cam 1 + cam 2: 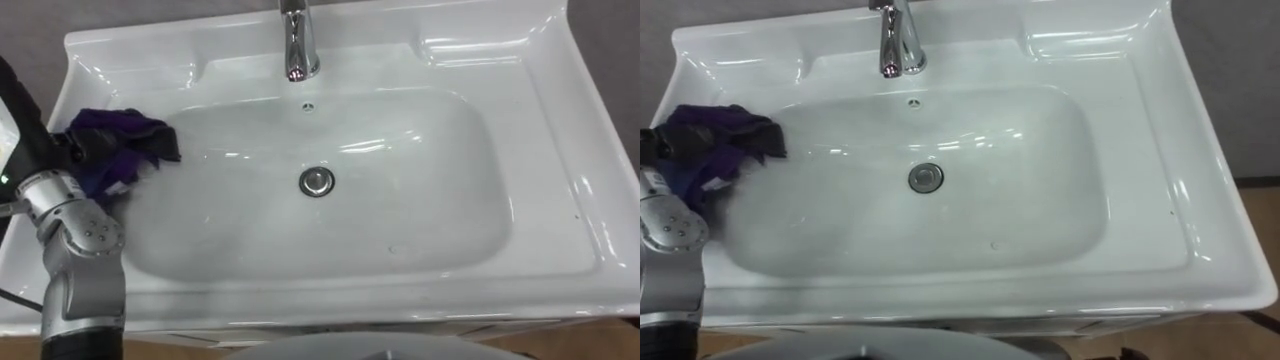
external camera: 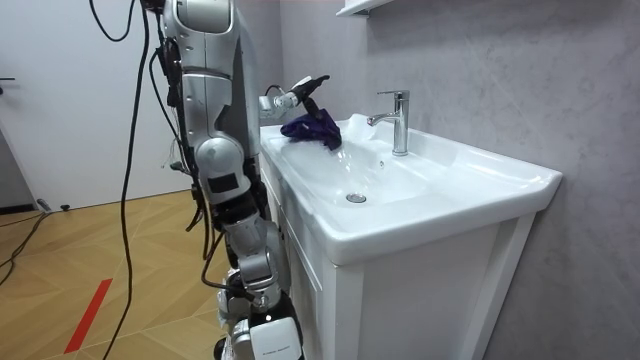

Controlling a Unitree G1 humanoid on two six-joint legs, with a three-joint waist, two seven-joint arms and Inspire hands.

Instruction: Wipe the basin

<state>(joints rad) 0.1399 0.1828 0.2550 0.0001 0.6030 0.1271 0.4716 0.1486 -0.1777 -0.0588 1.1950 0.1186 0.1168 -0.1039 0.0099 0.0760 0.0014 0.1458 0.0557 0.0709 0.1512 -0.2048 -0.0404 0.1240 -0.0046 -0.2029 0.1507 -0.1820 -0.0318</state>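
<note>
Draping the basin's (image 1: 560,150) left rim, a purple cloth (image 1: 125,140) covers the left hand (image 1: 70,150), its grip untellable, faucet (image 1: 298,45) and drain (image 1: 316,181) apart.

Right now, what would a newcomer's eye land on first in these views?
The dark purple cloth stands out most, bunched on the left rim of the white basin, with the robot's left hand right at it. After that come the chrome tap at the back edge and the metal drain in the middle of the bowl.
</note>
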